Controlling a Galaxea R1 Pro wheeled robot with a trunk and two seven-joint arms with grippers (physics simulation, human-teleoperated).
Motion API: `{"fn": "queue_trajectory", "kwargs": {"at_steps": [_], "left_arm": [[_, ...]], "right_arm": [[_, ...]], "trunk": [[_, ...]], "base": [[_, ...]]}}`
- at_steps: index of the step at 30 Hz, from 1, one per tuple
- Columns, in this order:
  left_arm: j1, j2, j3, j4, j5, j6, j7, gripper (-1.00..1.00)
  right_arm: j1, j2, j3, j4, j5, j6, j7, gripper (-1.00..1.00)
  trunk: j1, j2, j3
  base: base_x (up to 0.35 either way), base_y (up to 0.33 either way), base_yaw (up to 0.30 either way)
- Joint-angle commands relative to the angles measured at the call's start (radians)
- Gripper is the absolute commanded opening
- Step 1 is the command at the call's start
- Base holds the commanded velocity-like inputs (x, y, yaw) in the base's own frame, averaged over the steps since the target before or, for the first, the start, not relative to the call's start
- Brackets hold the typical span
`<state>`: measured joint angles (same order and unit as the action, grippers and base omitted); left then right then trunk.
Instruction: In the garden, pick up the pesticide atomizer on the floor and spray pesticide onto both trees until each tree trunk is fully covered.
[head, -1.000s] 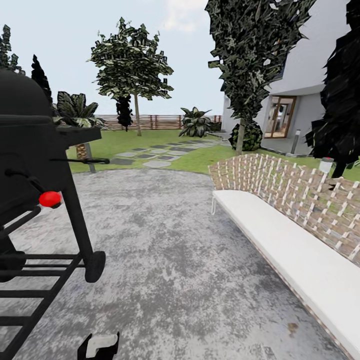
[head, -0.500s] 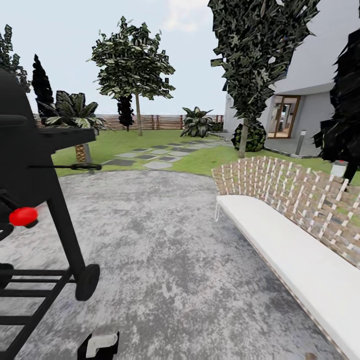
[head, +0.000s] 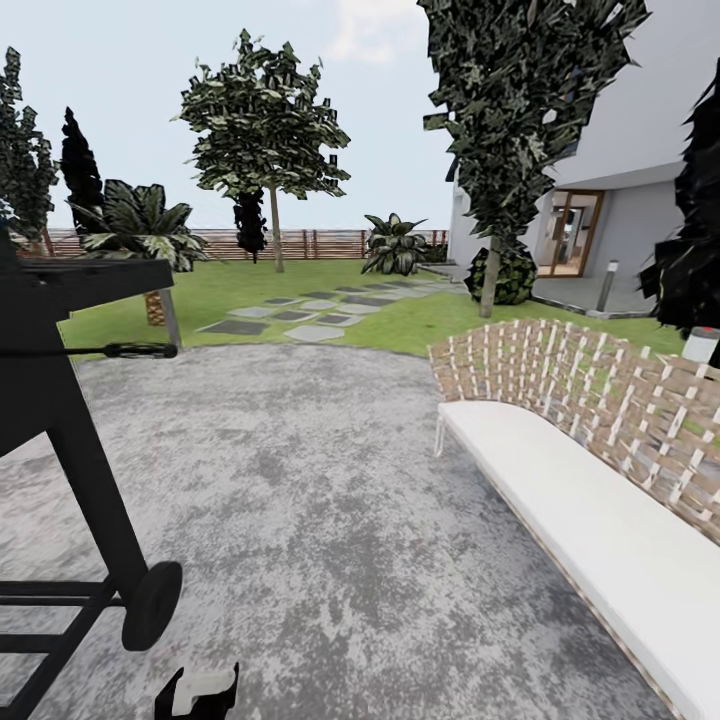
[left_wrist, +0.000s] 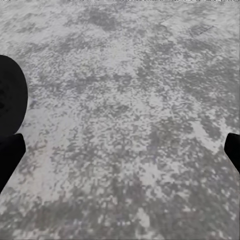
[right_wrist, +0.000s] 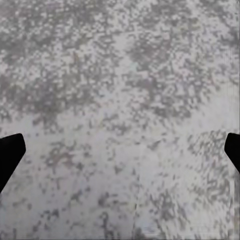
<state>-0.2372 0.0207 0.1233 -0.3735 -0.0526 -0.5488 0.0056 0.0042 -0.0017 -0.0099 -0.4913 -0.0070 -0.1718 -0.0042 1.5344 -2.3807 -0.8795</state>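
The pesticide atomizer is out of view. Two leafy trees rise ahead in the head view: one far off on the lawn, with its trunk before the fence, and a nearer one whose trunk stands by the house. Green grass floor begins beyond the grey paving. My left gripper is open over bare paving, its dark fingertips at the picture's edges. My right gripper is open the same way, holding nothing. A white-and-black part of my left arm shows at the bottom of the head view.
A black wheeled grill stands close on my left. A long bench with a white seat and woven back runs along my right. Stepping stones cross the lawn toward a slatted fence. The white house is at the right.
The camera has moved on over the paving: the grill has slid toward the left edge and its red knob has left the picture. The bench sits slightly lower and farther right.
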Motion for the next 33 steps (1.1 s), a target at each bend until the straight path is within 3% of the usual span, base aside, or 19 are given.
{"fn": "queue_trajectory", "kwargs": {"at_steps": [1, 33], "left_arm": [[-0.001, 0.000, 0.004, 0.001, -0.006, -0.003, 0.001, 1.00], [-0.001, -0.001, 0.004, 0.001, -0.006, -0.003, 0.001, 1.00]], "right_arm": [[0.000, 0.000, -0.001, -0.001, -0.001, -0.002, 0.000, 1.00], [0.000, 0.002, -0.001, 0.002, -0.001, -0.002, 0.000, 1.00]], "trunk": [[0.000, 0.000, -0.001], [0.000, 0.000, -0.001]], "base": [[0.332, 0.000, 0.000], [0.330, -0.074, 0.000]]}}
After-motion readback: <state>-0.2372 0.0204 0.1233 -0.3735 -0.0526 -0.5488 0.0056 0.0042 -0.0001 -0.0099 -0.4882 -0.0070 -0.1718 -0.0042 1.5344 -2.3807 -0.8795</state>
